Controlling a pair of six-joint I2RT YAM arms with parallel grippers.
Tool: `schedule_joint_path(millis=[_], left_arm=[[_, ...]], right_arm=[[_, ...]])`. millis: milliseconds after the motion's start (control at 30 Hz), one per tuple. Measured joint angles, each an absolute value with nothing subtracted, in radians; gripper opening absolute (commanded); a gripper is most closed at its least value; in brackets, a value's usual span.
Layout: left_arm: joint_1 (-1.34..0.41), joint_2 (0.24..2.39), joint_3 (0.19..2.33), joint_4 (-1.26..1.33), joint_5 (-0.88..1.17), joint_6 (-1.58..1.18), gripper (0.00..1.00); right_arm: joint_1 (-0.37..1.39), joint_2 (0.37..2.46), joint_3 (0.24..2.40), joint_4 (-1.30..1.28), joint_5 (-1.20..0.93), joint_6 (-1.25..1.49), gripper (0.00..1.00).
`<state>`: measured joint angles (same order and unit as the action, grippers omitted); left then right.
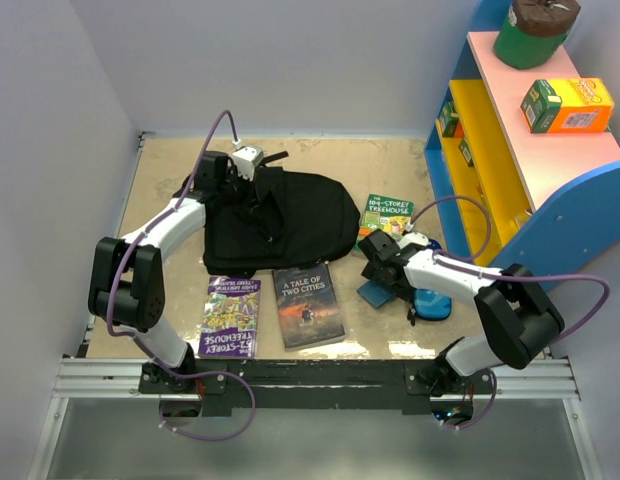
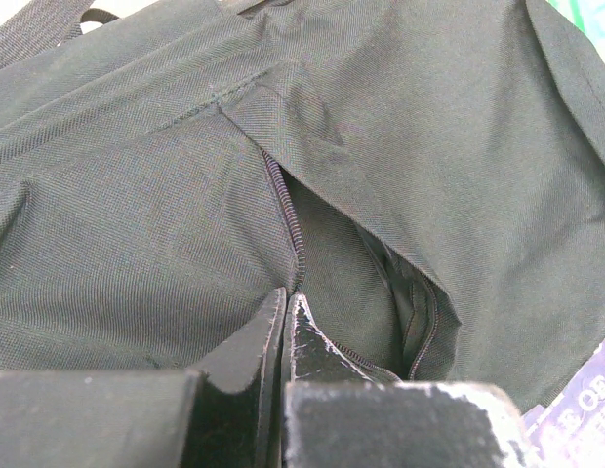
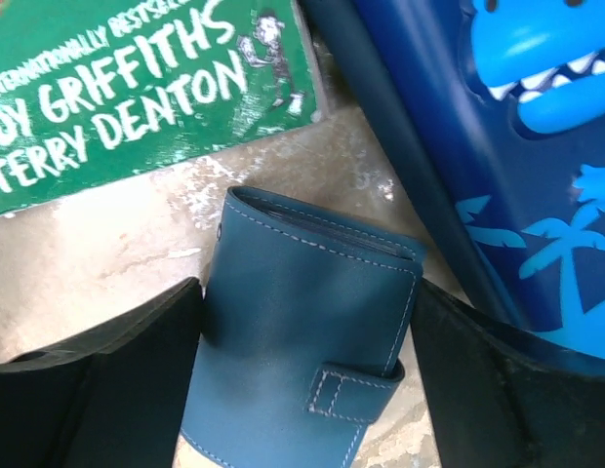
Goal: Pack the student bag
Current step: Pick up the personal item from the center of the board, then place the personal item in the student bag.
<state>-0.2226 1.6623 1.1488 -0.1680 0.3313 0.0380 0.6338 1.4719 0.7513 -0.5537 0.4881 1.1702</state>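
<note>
Left fingers [image 2: 268, 341] closed tip to tip, pressed onto the zipper [image 2: 291, 224] of the student bag [image 1: 300, 225]; can't tell if the pull is pinched between them. Zipper gapes partly open just beside the tips. I see the bag lying flat on the tabletop [image 1: 330, 155]. Right fingers [image 3: 498, 380] spread wide, right of the bag, straddling a blue wallet [image 3: 302, 341]. Blue pencil case [image 3: 537, 146] sits just beyond the wallet, away from the bag. Green book [image 1: 387, 218] just right of the bag; Tale of Two Cities [image 1: 308, 305] and purple book [image 1: 231, 315] on its near side.
</note>
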Motion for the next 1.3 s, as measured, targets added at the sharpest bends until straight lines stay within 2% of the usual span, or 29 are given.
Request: schedule_joint_path(millis=[100,300,467,567,700,1033,1300], left_arm=[[-0.223,1.662,1.149,-0.169,0.332,0.038,0.00],[-0.223,1.662,1.149,-0.171,0.333,0.038,0.00],[-0.223,1.662,1.149,-0.172,0.333,0.038,0.00],[-0.223,1.662,1.149,-0.173,0.334,0.037,0.00],[-0.223,1.662,1.149,-0.173,0.337,0.037,0.00],[-0.220,1.662,1.160,-0.186,0.360,0.013,0.00],[-0.215,1.663,1.177,-0.207,0.364,0.010,0.00]], right_arm=[[0.634,1.466,0.751,-0.532,0.482,1.157,0.60],[0.649,1.357,0.751,-0.520,0.475,1.114,0.51],[0.727,1.196,0.770,-0.497,0.474,1.058,0.48],[0.769,1.194,0.838,-0.467,0.458,1.009,0.49],[0.784,1.308,0.984,-0.402,0.437,0.933,0.49],[0.810,1.785,1.373,-0.180,0.474,0.773,0.52],[0.839,2.000,1.495,-0.076,0.488,0.746,0.53]])
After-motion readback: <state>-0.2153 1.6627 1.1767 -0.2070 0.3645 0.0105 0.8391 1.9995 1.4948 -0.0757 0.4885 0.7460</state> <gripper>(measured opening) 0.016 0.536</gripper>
